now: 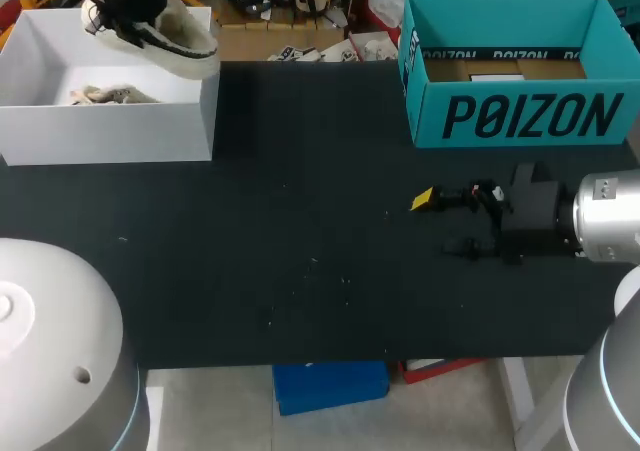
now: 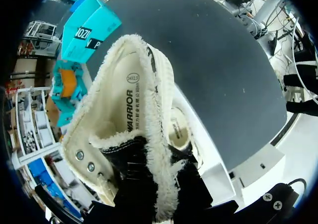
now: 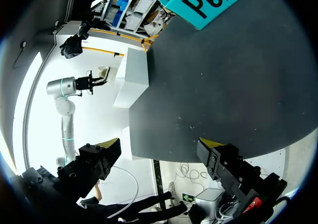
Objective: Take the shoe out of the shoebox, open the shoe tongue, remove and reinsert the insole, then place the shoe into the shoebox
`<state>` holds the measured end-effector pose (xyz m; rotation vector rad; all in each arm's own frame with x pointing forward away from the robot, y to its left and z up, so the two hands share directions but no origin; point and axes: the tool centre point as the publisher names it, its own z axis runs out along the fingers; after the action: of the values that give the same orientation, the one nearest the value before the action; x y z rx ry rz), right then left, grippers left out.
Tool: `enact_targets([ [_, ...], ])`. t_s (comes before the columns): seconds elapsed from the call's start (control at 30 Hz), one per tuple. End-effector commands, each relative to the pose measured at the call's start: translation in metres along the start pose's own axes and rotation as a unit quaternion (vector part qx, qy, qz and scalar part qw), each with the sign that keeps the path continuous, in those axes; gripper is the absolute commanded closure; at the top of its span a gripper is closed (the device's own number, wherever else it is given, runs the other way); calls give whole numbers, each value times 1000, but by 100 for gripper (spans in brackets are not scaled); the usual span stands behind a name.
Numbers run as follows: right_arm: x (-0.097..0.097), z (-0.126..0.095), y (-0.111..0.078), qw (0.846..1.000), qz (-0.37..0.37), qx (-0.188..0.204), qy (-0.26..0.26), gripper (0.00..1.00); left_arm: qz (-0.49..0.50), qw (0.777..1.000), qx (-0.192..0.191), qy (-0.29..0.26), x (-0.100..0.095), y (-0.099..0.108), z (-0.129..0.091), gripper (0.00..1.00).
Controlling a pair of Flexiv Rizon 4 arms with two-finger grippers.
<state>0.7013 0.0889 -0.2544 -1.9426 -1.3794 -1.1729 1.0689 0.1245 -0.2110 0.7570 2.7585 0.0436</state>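
Far left first: the white shoebox (image 1: 110,131) sits at the back left corner of the dark surface (image 1: 300,221), open on top. A pale item (image 1: 105,95) lies on its floor, and what it is cannot be told from here. Right above the box's back right corner, off the surface and in the air, is the shoe (image 1: 175,36): cream, fuzzy-edged, sole tilted toward the front. The left tool (image 1: 135,1) is clenched on it from above, grasping it at the upper. The left wrist view is full of that shoe (image 2: 129,134), with the frayed cream collar and tongue wide open to the camera, silver eyelets down one side and black material at the throat where the tool's dark body closes in. The yellow tips are hidden behind the shoe. The white box (image 2: 213,149) is just under it.

Across the middle, the dark surface is marked only by a few light specks.

Over to the right: a teal box (image 1: 530,116) stands at the back right, open-topped, with a brown floor inside. In front of it the right tool (image 1: 438,223) hangs well above the surface, pointing left, and it is released. In its own wrist view the two yellow-tipped fingers (image 3: 109,144) stand wide apart with nothing between them, well apart from both boxes.
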Motion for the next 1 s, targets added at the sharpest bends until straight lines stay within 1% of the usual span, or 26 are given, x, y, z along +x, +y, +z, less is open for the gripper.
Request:
enact_targets([
  [0.03, 0, 0, 0, 1000, 0, 0, -1, 0, -19, 1000, 8, -5, 5, 31, 12, 100],
  [0.2, 0, 0, 0, 1000, 0, 0, -1, 0, -47, 999, 11, -5, 4, 62, 28, 100],
  [0.27, 0, 0, 0, 1000, 0, 0, -1, 0, -57, 998, 13, -4, 4, 71, 33, 100],
  [0.37, 0, 0, 0, 1000, 0, 0, -1, 0, -67, 998, 15, 0, 1, 84, 47, 100],
  [0.77, 0, 0, 0, 1000, 0, 0, -1, 0, -101, 995, 18, -1, -14, 115, 85, 100],
  [1.0, 0, 0, 0, 1000, 0, 0, -1, 0, -137, 990, 12, -9, -16, 124, 107, 100],
])
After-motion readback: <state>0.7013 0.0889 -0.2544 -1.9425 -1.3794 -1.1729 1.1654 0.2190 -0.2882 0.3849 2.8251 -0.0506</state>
